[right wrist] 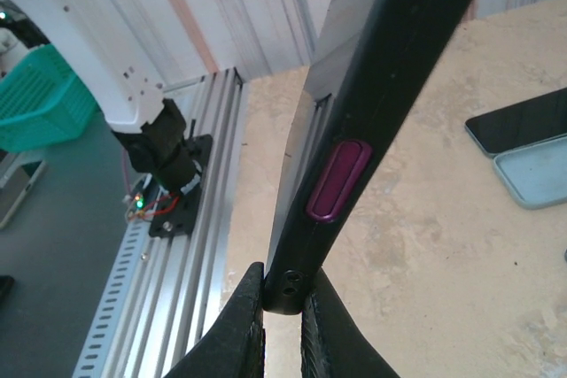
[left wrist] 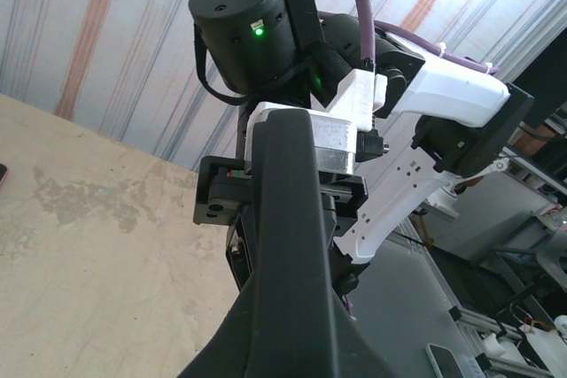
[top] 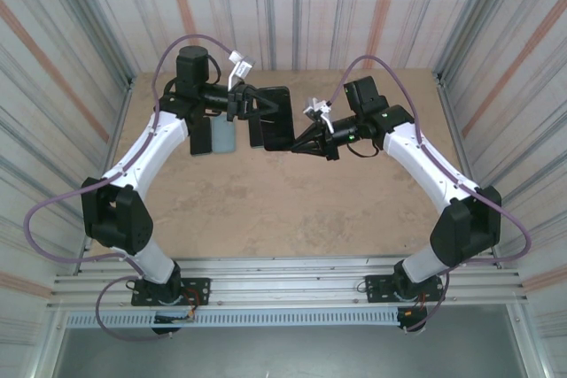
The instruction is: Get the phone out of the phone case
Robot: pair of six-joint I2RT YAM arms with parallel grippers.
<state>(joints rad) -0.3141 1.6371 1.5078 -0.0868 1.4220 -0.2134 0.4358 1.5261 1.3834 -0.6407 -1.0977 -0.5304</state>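
A black phone case (top: 275,117) with the phone in it hangs in the air above the table's far middle, held between both arms. My left gripper (top: 252,105) is shut on its left side. In the left wrist view the case's black edge (left wrist: 292,236) runs up from my left gripper (left wrist: 288,343). My right gripper (top: 297,146) is shut on the case's lower right corner. The right wrist view shows the case's edge (right wrist: 372,86) with a purple side button (right wrist: 339,179), its corner pinched in my right gripper (right wrist: 283,312). The phone's pale face (right wrist: 306,143) shows beside the edge.
On the table (top: 283,210) under the left arm lie a dark phone (top: 202,136) and a light blue case (top: 224,137); the right wrist view shows the same dark phone (right wrist: 518,121) and light blue case (right wrist: 536,174). Corrugated walls close the back and sides. An aluminium rail (top: 283,272) runs along the near edge.
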